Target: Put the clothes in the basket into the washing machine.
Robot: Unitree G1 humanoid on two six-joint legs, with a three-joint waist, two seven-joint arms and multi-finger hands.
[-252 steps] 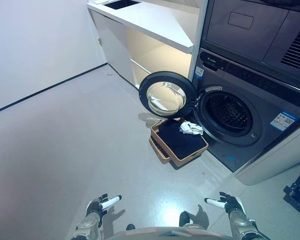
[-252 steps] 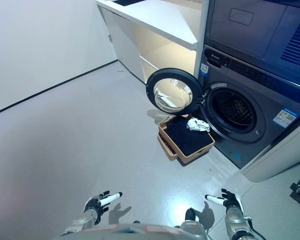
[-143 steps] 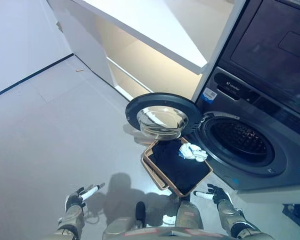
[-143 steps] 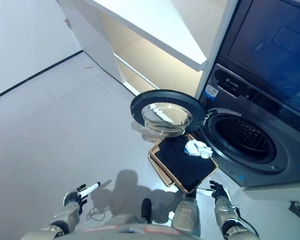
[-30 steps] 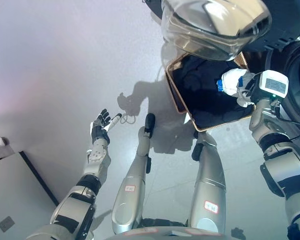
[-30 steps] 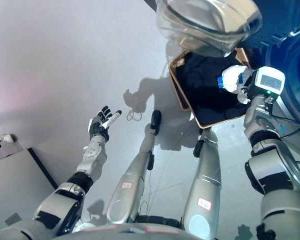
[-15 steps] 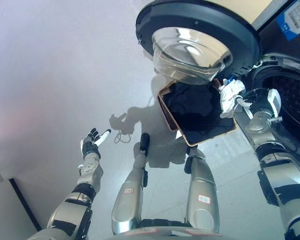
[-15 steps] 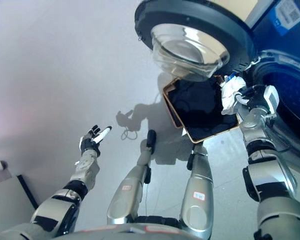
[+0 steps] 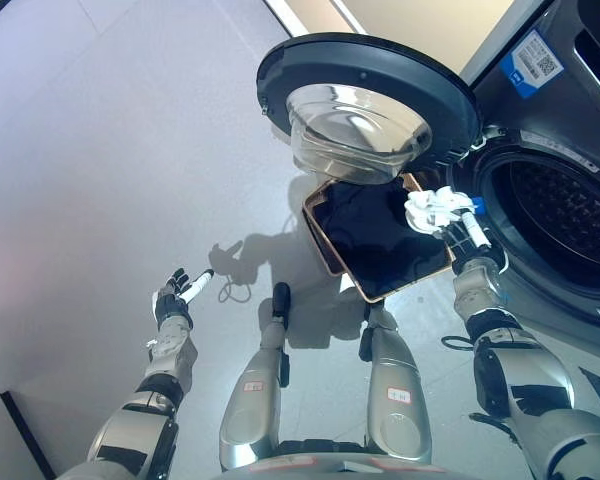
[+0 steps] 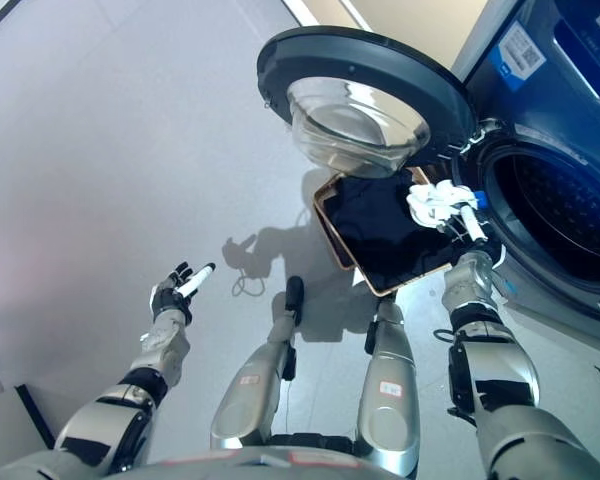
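Over the tan basket (image 9: 329, 252) of dark clothes (image 9: 380, 243), the right hand (image 9: 464, 232) pinches a crumpled white cloth (image 9: 430, 208) beside the open grey washing machine (image 9: 540, 215); the left hand (image 9: 172, 299) hangs apart, fingers spread

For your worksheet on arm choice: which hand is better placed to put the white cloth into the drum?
The right hand: it holds the white cloth beside the open drum. The left hand hangs open, far off.
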